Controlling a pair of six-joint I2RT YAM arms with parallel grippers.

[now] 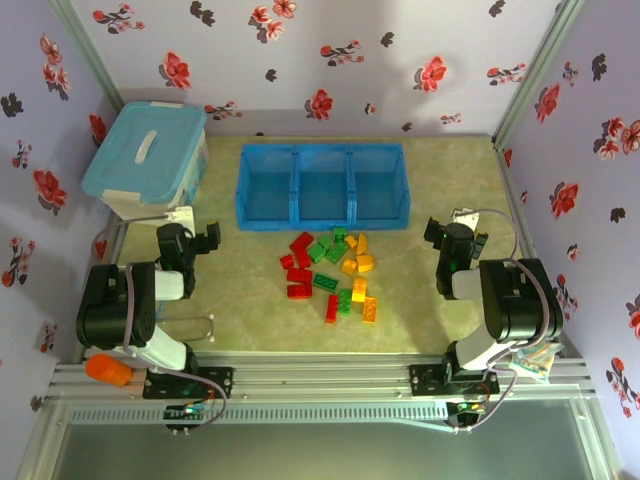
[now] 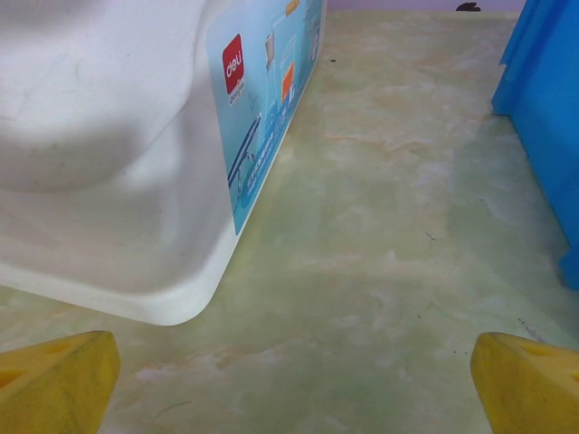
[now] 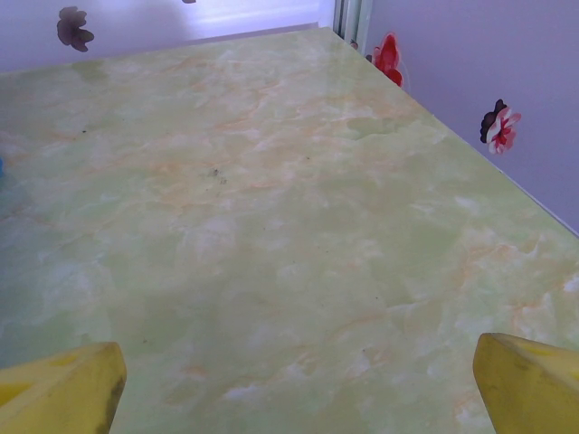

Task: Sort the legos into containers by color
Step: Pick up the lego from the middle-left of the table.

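Several legos (image 1: 330,272) in red, green and yellow-orange lie in a loose heap on the pale green table, just in front of the containers (image 1: 322,186), a bright blue tray of three joined square compartments. Nothing shows inside the compartments. My left gripper (image 1: 200,240) is open over bare table to the left of the heap, its yellow fingertips (image 2: 54,380) wide apart with nothing between them. On the heap's right my right gripper (image 1: 452,238) is open too, yellow fingertips (image 3: 529,384) spread over bare table. The tray's blue wall (image 2: 547,117) runs along the right edge of the left wrist view.
A pale blue lidded tub (image 1: 145,155) stands at the back left, close ahead of the left gripper, its white side and label (image 2: 262,99) looming large in the left wrist view. Flowered walls (image 1: 330,60) enclose the table on three sides.
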